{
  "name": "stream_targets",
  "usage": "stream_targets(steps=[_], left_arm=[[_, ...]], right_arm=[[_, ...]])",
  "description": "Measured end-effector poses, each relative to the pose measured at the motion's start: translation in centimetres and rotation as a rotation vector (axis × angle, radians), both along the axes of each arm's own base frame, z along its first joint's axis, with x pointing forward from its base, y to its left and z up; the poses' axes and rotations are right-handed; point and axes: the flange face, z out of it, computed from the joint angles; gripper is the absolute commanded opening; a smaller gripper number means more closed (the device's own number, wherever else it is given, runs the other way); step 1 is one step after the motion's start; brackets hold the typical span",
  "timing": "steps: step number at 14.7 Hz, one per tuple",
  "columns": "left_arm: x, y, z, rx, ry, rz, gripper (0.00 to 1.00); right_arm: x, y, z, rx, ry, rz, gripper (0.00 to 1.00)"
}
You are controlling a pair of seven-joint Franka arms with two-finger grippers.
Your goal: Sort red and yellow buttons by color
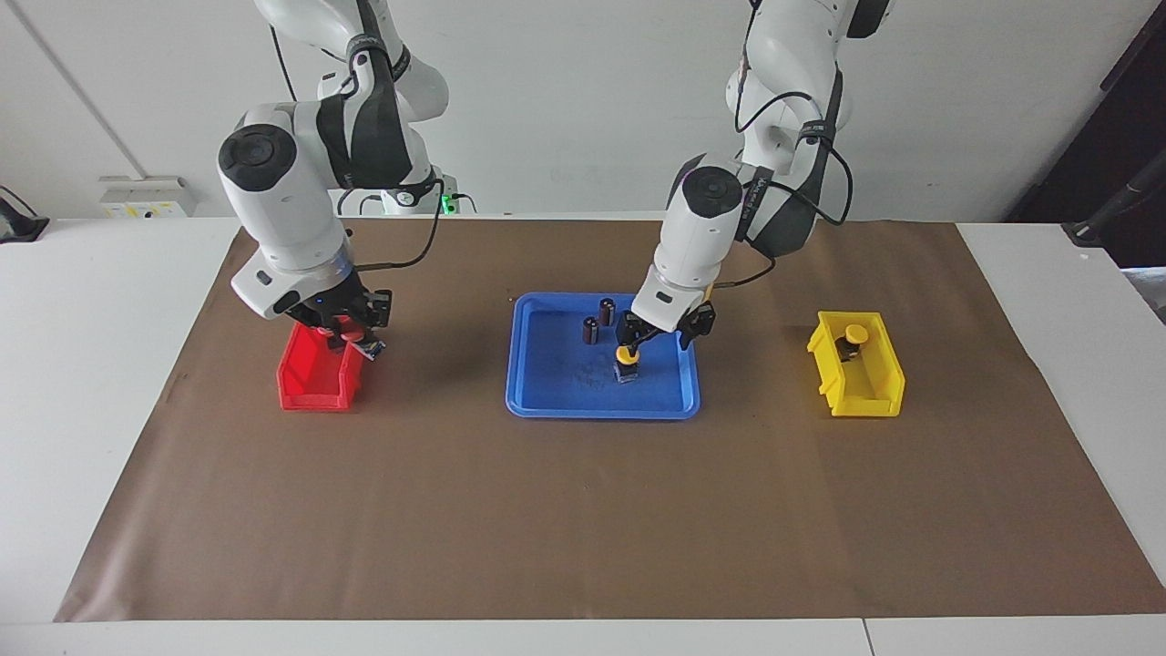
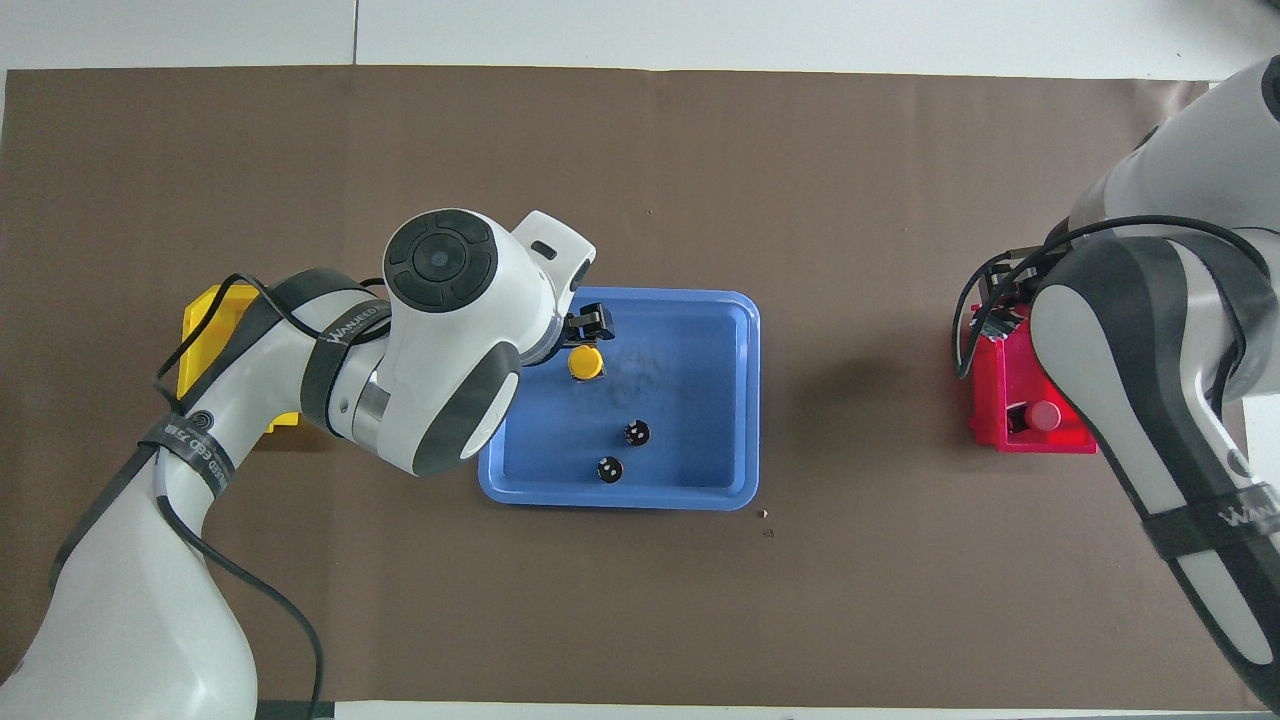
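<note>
The tray [image 1: 556,401] sits mid-table, between two bins: one bin [image 1: 310,387] toward the right arm's end, the other bin [image 1: 865,392] toward the left arm's end. In the tray, a button [image 1: 626,363] stands farther from the robots than two cylinders [image 1: 598,321].

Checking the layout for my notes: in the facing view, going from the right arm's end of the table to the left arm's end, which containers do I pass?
red bin → blue tray → yellow bin
</note>
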Motion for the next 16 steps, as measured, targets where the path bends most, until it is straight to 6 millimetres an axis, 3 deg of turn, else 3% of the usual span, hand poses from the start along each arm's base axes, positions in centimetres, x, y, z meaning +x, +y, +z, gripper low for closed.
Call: stream_targets(steps=[2,5,6,7,8,13,16], left_arm=[[-0.6,-1.3,-1.1,-0.001,0.004,0.016,0.88],[-1.3,-2.7,-2.9,0.005,0.017,0.016,0.84],[-1.4,-2.9,-3.3,0.007,0.021,0.016,0.75],[-1.4,-2.9,-3.4,0.009,0.023,0.017,0.31],[-1.3,-2.8,-3.5,0.010,0.025,0.026,0.02],[-1.2,-2.8,-3.5,0.011,0.029,0.087,0.01],[0.5,-2.0,-0.7,0.017,0.031,0.112,0.01]], right_arm=[[-0.2,-2.9,-1.3,0.008,-0.018,0.032,0.32],[-1.2,-5.6,-3.3,0.015,-0.033,0.068,0.32],[-1.6,-6.1,-3.8,0.015,-0.041,0.077,0.32],[-1.9,-6.5,-4.1,0.015,-0.050,0.082,0.32],[-2.2,-6.6,-4.6,0.015,-0.059,0.084,0.32],[-4.8,-7.8,-8.3,0.011,-0.128,0.071,0.32],[-6.0,-7.5,-10.5,0.010,-0.161,0.077,0.32]])
